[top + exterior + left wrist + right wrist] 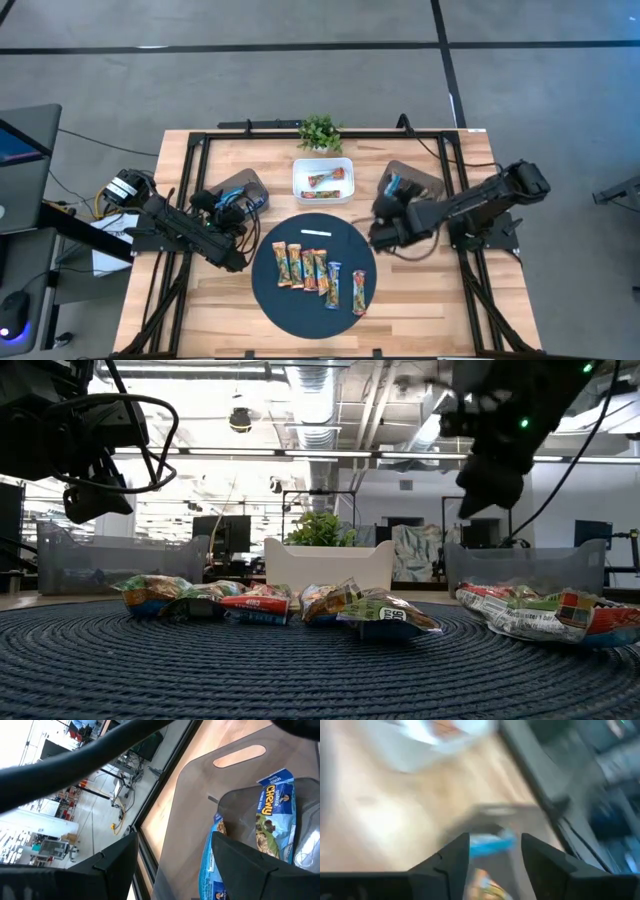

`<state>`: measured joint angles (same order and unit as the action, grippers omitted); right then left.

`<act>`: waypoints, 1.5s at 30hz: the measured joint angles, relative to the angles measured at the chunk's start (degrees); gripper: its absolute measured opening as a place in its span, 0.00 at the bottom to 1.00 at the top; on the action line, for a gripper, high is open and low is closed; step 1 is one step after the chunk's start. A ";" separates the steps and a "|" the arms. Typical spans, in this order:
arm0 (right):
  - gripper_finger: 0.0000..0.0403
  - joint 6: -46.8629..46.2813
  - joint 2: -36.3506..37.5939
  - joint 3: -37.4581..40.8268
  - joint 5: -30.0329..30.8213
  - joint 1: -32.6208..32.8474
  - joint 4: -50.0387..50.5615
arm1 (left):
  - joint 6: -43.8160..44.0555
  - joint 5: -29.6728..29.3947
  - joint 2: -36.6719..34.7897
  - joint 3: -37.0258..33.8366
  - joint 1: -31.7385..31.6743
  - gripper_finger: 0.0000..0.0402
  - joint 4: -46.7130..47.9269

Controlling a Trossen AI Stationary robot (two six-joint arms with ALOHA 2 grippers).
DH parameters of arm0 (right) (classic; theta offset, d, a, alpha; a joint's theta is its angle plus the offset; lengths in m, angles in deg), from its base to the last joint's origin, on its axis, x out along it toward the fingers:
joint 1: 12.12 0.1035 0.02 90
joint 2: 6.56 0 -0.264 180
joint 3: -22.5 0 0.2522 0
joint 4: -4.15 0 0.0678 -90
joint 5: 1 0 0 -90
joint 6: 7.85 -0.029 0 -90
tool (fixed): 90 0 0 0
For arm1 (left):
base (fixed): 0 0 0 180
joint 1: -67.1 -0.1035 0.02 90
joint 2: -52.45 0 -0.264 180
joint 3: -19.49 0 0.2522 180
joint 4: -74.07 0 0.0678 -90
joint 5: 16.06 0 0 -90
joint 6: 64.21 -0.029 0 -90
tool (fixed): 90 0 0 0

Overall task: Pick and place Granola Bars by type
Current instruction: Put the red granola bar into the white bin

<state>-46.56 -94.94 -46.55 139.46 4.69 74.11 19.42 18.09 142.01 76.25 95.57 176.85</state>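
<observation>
Several granola bars point(310, 268) in orange, red and blue wrappers lie flat in a row on a round dark mat point(270, 300); the low view shows them as bars point(385, 610). More bars lie in a white tray point(323, 165). My left gripper point(232, 203) point(172, 845) hangs open and empty over the left grey bin point(252, 180), where blue Chewy bars point(272, 815) lie. My right gripper point(392, 200) point(495, 845) is open over the right grey bin point(420, 178). A blue bar point(507, 840) lies in that bin, beyond the fingertips. The right wrist view is blurred.
A small green plant point(319, 132) stands behind the white tray at the table's far edge. A thin white strip point(316, 232) lies on the mat's far part. Black frame rails point(190, 160) run along the table's sides. Bare wood shows near the table's front corners.
</observation>
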 joint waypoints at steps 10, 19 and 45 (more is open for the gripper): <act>0.41 26.56 0.00 0.00 -17.85 10.31 -26.44 | -4.38 -0.43 0.00 1.73 0.00 0.61 -2.88; 0.40 29.06 0.00 1.97 -28.05 13.70 -34.03 | -28.20 -0.05 0.00 2.27 0.06 0.61 -21.39; 0.37 31.22 0.00 5.29 -29.95 15.68 -39.30 | -100.70 40.01 0.61 2.27 -2.51 0.61 -92.44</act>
<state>-15.34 -94.94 -41.26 109.51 20.37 34.81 -81.28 58.10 142.62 78.52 93.06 84.41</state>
